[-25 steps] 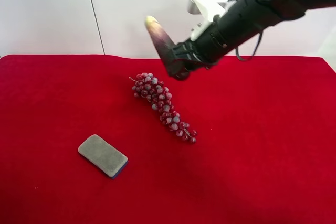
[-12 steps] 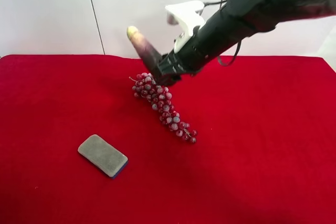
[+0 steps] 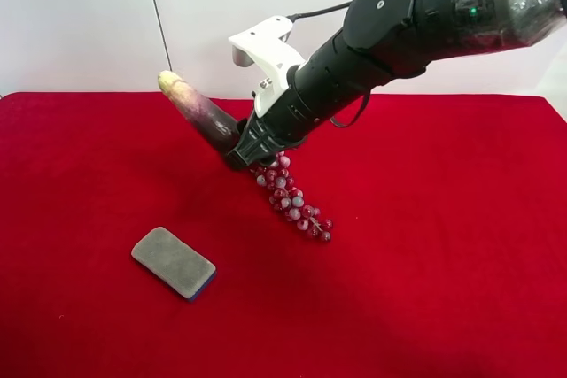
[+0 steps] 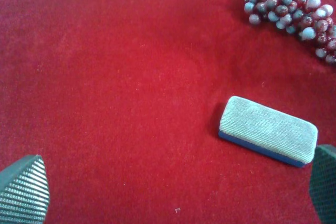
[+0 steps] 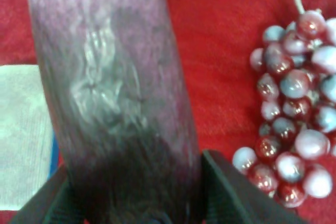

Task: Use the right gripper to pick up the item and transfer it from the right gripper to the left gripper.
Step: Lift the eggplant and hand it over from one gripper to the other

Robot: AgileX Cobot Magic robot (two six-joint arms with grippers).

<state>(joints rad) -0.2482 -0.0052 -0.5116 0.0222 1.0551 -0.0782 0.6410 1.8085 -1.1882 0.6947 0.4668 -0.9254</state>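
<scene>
The item (image 3: 199,112), a dark purple eggplant-like piece with a pale tip, is held in my right gripper (image 3: 237,150), on the black arm with the white bracket (image 3: 266,46). It points up and toward the exterior high view's left, above the red cloth. In the right wrist view the item (image 5: 110,77) fills the frame between the two black fingers (image 5: 226,192), gripped at its dark end. My left gripper (image 4: 173,192) shows only in the left wrist view; its ribbed fingertips (image 4: 23,190) stand far apart, open and empty above the cloth. The left arm is out of the exterior high view.
A red-grey grape bunch (image 3: 288,192) lies on the red cloth (image 3: 443,263) just below the right gripper; it also shows in both wrist views (image 5: 294,114) (image 4: 289,6). A flat grey sponge (image 3: 174,262) (image 4: 268,129) lies nearer the front left.
My right arm has swung toward the exterior high view's left and lower with the item in it, now over the top of the grape bunch. Grapes and sponge have not moved.
</scene>
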